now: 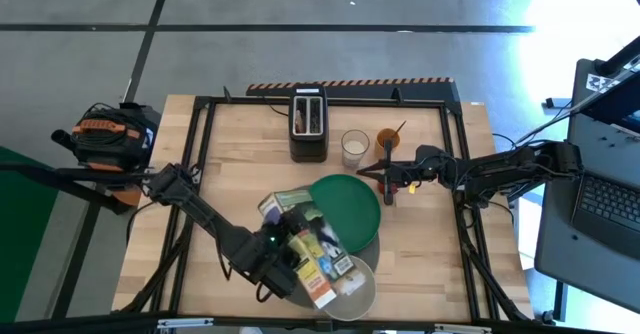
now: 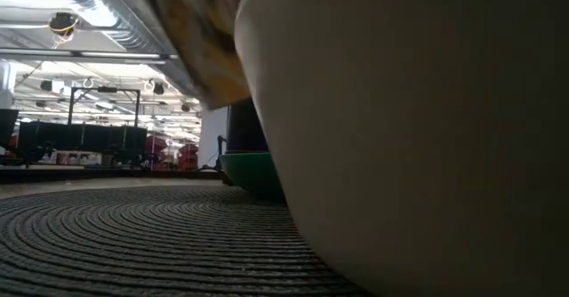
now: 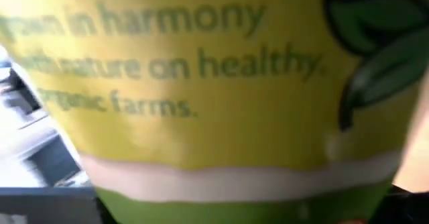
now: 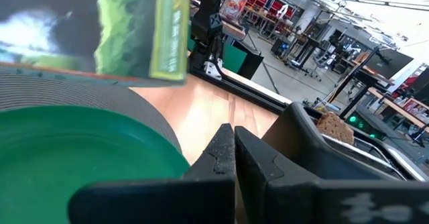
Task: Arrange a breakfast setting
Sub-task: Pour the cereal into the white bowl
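Cereal box: yellow and green; you see it tipped over the pale bowl at the table's near edge.
Bowl and mat: bowl sits on the round grey mat; green plate lies just behind.
Low view only: you get the bowl's wall close up.
Right wrist view only: toast slice in the black toaster.
Left gripper: clamped on the cereal box.
Right gripper: fingers pressed together, empty, beside the plate.
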{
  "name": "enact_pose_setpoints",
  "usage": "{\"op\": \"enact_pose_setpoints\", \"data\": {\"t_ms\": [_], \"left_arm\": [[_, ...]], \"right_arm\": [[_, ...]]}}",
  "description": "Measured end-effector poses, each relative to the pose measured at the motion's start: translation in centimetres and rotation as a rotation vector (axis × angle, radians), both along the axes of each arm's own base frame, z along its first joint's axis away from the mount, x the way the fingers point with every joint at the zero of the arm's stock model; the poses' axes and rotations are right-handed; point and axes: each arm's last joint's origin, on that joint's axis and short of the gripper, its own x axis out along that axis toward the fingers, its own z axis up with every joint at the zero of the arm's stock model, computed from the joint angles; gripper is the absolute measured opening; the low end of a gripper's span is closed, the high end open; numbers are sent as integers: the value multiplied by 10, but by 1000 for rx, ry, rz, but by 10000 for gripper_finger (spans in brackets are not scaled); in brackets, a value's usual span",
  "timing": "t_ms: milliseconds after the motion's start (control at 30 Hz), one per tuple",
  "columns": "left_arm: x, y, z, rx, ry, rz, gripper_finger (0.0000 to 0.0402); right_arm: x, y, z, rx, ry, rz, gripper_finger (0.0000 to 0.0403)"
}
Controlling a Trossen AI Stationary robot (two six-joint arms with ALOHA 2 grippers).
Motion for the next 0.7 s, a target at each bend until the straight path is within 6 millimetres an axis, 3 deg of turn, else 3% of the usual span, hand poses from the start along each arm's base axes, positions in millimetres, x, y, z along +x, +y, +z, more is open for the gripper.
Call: {"op": "enact_pose_setpoints", "data": {"t_ms": [367,700], "left_arm": [[-3,-5,4,181,-59,-79,212],[-2,-3,5,214,-65,-89,212]], "right_arm": [[0,0,-1,0,14,0,0],[0,0,-1,-1,15,0,0]]}}
